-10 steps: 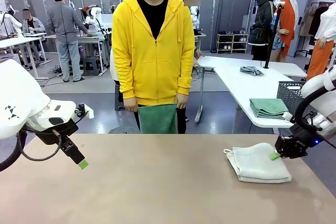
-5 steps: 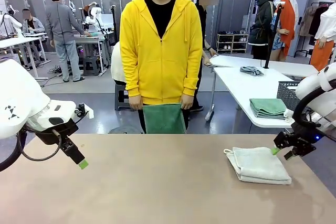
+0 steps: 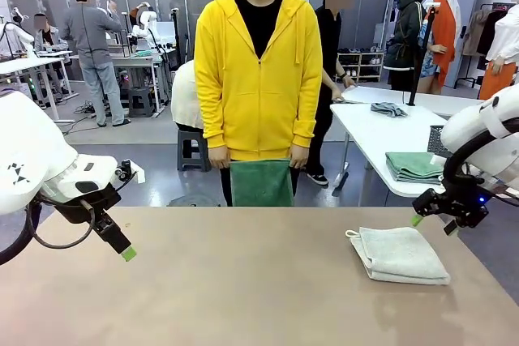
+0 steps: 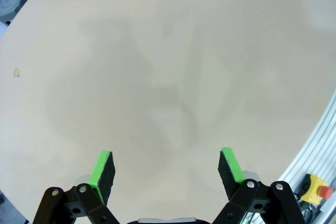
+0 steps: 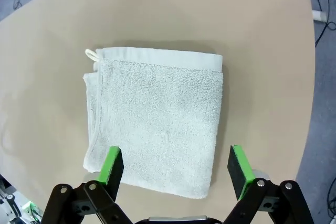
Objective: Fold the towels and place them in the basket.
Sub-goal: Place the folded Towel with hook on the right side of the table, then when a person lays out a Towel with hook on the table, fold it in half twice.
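One folded square terry towel (image 5: 157, 119), looped corner, smooth tan table (image 5: 252, 19)

We see a pale folded towel (image 3: 400, 255) lying flat on the tabletop (image 3: 211, 297), right side, corner loop toward the centre. R end effector (image 3: 434, 224) hangs near its far right corner, pads apart, clear of the cloth (as far as we can tell). L end effector (image 3: 126, 250) hovers over the tabletop's left part. Opposite, a person (image 3: 255, 79) in a yellow hoodie holds a green towel (image 3: 261, 184) at the far edge.
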Controlling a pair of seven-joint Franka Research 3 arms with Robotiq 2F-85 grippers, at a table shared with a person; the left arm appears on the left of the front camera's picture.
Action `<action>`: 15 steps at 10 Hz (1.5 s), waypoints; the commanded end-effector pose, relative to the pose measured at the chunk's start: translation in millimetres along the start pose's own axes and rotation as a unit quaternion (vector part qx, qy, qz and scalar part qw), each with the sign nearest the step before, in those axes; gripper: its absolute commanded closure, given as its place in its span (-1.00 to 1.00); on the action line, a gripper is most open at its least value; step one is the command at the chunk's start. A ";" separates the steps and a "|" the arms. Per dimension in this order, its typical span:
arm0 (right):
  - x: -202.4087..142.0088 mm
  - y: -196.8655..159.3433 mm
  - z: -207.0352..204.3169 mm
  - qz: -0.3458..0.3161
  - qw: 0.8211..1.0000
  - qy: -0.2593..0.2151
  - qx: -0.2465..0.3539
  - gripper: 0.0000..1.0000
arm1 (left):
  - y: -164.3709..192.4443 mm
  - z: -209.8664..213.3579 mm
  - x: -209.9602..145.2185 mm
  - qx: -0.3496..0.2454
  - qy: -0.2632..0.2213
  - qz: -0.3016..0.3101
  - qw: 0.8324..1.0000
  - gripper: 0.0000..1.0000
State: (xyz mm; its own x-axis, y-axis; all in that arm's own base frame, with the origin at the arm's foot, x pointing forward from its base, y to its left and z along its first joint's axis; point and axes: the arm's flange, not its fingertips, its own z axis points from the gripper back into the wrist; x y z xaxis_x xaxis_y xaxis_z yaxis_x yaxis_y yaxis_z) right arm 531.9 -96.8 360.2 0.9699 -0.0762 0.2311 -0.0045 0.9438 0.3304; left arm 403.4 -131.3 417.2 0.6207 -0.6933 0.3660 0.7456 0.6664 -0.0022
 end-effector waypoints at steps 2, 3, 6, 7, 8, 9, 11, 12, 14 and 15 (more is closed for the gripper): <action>-0.5 -10.9 2.3 -0.004 1.000 -0.003 0.002 -1.00 | 0.8 -0.8 3.2 0.000 -0.004 0.003 1.000 -1.00; -0.5 -10.9 2.3 -0.004 1.000 -0.003 0.002 -1.00 | 0.8 -0.8 3.2 0.000 -0.004 0.003 1.000 -1.00; -0.5 -10.9 2.3 -0.004 1.000 -0.003 0.002 -1.00 | 0.8 -0.8 3.2 0.000 -0.004 0.003 1.000 -1.00; -0.5 -10.9 2.3 -0.004 1.000 -0.003 0.002 -1.00 | 0.8 -0.8 3.2 0.000 -0.004 0.003 1.000 -1.00; -0.5 -10.9 2.3 -0.004 1.000 -0.003 0.002 -1.00 | 0.8 -0.8 3.2 0.000 -0.004 0.003 1.000 -1.00; -0.5 -10.9 2.3 -0.004 1.000 -0.003 0.002 -1.00 | 0.8 -0.8 3.2 0.000 -0.004 0.003 1.000 -1.00; -0.5 -10.9 2.3 -0.004 1.000 -0.003 0.002 -1.00 | 0.8 -0.8 3.2 0.000 -0.004 0.003 1.000 -1.00; -0.5 -10.9 2.3 -0.004 1.000 -0.003 0.002 -1.00 | 0.8 -0.8 3.2 0.000 -0.004 0.003 1.000 -1.00; -0.5 -10.9 2.3 -0.004 1.000 -0.003 0.002 -1.00 | 0.8 -0.8 3.2 0.000 -0.004 0.003 1.000 -1.00; -0.5 -10.9 2.3 -0.004 1.000 -0.003 0.002 -1.00 | 0.8 -0.8 3.2 0.000 -0.004 0.003 1.000 -1.00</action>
State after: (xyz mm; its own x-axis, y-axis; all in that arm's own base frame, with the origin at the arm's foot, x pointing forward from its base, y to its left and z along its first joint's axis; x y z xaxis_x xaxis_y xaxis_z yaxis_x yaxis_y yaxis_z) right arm 530.0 -106.8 360.2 0.9685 -0.0928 0.2310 0.0118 0.9439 0.3301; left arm 403.4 -131.3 417.2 0.6207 -0.6933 0.3661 0.7456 0.6664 -0.0022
